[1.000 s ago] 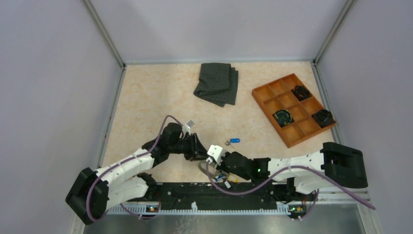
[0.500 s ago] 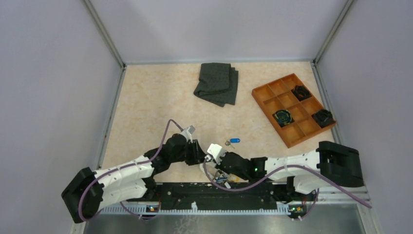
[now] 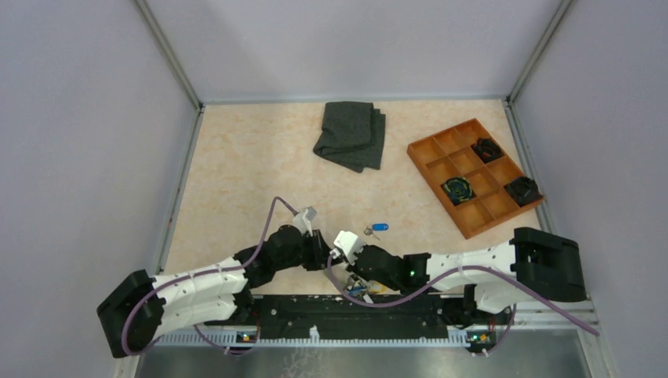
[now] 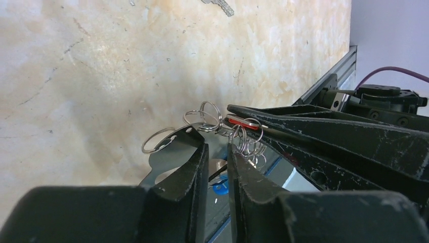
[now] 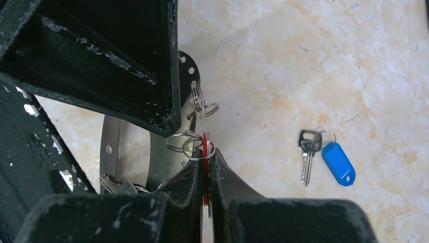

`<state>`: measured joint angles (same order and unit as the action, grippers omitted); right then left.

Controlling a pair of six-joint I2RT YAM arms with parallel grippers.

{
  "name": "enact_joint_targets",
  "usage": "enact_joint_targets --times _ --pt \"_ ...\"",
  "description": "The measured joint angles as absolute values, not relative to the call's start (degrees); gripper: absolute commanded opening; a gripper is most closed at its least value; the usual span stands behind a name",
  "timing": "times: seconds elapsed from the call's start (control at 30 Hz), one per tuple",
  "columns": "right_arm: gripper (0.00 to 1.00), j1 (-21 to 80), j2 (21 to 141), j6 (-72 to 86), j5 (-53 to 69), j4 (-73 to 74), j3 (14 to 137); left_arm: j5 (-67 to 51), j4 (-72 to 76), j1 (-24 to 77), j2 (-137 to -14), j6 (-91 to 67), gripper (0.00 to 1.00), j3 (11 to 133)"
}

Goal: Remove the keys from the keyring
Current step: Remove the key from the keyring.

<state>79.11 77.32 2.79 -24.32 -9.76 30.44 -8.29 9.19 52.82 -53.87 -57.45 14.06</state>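
My right gripper [image 5: 206, 154] is shut on a red-tagged key [image 5: 204, 147] that hangs on small metal split rings [image 5: 189, 142]. These rings link to the keyring, a pale grey perforated band [image 5: 109, 147] curving beneath. In the left wrist view my left gripper [image 4: 215, 147] sits at the ring cluster [image 4: 202, 114]. Its jaws stand a narrow gap apart with nothing clamped between them, and the band [image 4: 157, 169] lies behind its left finger. In the top view both grippers [image 3: 327, 253] [image 3: 340, 250] meet near the table's front edge. A loose key with a blue tag [image 5: 339, 163] [image 3: 378, 228] lies apart on the table. More keys [image 5: 109, 185] bunch under the band.
A folded dark grey cloth [image 3: 350, 135] lies at the back middle. An orange compartment tray [image 3: 425, 146] at the right holds black clumps. The metal base rail [image 3: 354, 315] runs just in front of the grippers, and grey walls close in the table.
My left arm has moved lower, up against the right gripper, and its jaws have narrowed. The right gripper has stayed shut on the red-tagged key, almost still.
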Motion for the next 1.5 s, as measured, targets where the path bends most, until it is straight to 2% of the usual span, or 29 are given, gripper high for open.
enact_joint_targets --times 0.53,1.03,1.5 --pt "0.00 79.1 77.5 3.5 -24.4 -9.8 30.4 -1.6 13.4 58.9 -49.4 -54.1 0.28 10.2" --pt "0.00 79.1 77.5 4.1 -25.6 -8.9 30.4 1.4 19.0 61.3 -54.9 -52.5 0.27 10.1" --pt "0.00 79.1 78.4 4.4 -25.8 -9.0 30.5 2.5 19.3 61.6 -53.6 -52.2 0.27 10.1"
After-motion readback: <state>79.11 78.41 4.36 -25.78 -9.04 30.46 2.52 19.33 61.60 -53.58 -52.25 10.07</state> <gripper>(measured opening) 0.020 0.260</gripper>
